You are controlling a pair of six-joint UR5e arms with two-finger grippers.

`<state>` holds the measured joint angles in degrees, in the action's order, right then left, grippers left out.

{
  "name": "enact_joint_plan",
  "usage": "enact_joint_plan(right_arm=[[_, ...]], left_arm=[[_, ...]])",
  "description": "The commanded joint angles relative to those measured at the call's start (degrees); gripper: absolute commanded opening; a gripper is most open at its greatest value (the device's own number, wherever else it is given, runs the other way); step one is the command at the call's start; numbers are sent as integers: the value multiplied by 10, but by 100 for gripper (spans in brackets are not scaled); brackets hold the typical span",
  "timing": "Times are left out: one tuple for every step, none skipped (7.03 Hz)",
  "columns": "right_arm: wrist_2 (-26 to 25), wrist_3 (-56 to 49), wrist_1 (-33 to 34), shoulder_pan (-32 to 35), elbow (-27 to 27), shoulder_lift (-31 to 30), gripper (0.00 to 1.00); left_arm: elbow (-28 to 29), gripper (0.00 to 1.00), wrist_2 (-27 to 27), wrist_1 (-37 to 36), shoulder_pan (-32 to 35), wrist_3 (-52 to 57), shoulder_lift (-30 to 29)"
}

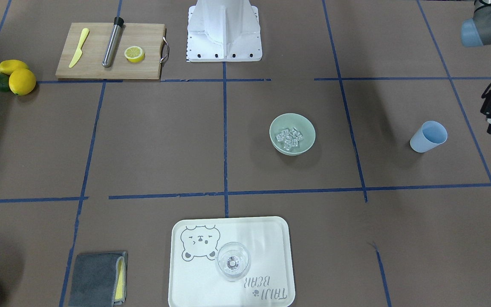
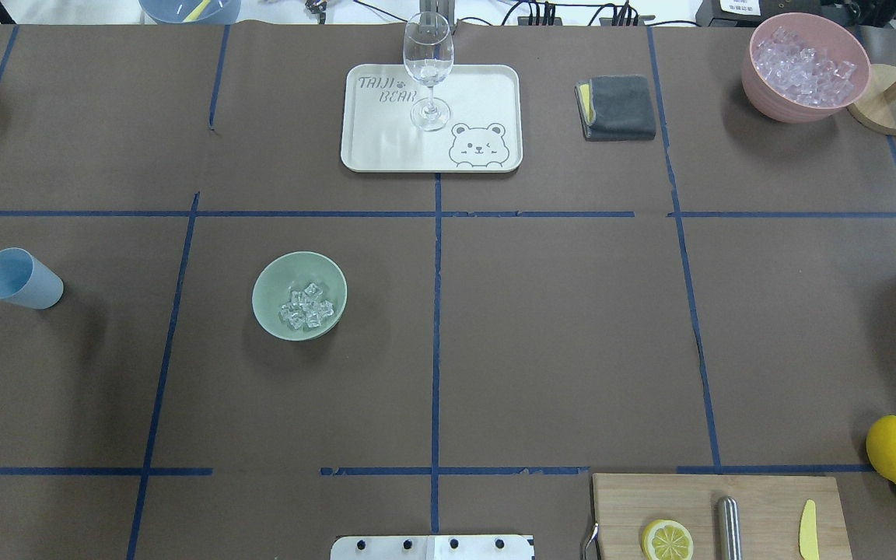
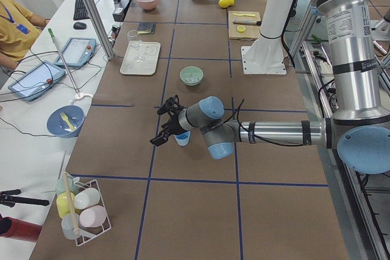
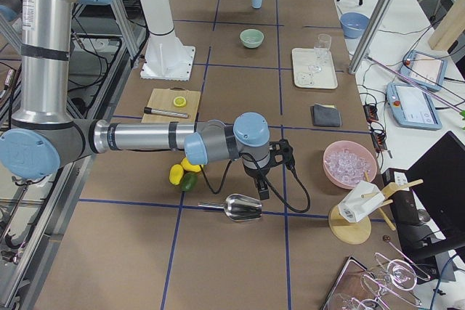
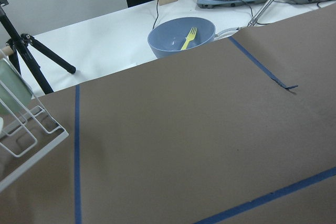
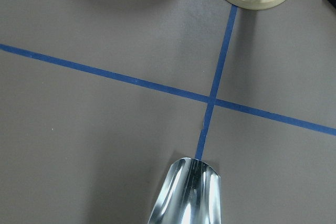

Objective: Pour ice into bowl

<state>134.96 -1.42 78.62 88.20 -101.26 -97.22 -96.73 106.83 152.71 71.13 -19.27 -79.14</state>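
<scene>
Sage-green bowl (image 1: 292, 147) holds the ice (image 1: 289, 138), front-on and overhead; blue cup (image 1: 428, 136) stands empty, well apart. Left view: left end effector (image 3: 159, 127) beside cup, grip untellable. Right view: right end effector (image 4: 261, 188) open and empty. Best withdraw without clipping the cup.

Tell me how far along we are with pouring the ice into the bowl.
The pour looks done: the ice lies in the green bowl, and the blue cup stands upright on the table, apparently empty. Nothing is in hand; the left gripper hangs near the cup, clear of it in the front view. Probably only parking the arm remains.
</scene>
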Motion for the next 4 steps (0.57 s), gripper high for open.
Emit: enact_joint_plan(right_arm=[[2, 12, 0, -3, -26, 1, 100], [2, 12, 0, -14, -35, 13, 100], [5, 11, 1, -31, -45, 38, 100], [4, 12, 2, -68, -68, 58, 100]], left_arm=[[-17, 100, 106, -245, 116, 122, -65], [-15, 100, 107, -358, 118, 137, -74], [-10, 100, 108, -481, 121, 139, -104], [-11, 100, 114, -562, 158, 162, -123]])
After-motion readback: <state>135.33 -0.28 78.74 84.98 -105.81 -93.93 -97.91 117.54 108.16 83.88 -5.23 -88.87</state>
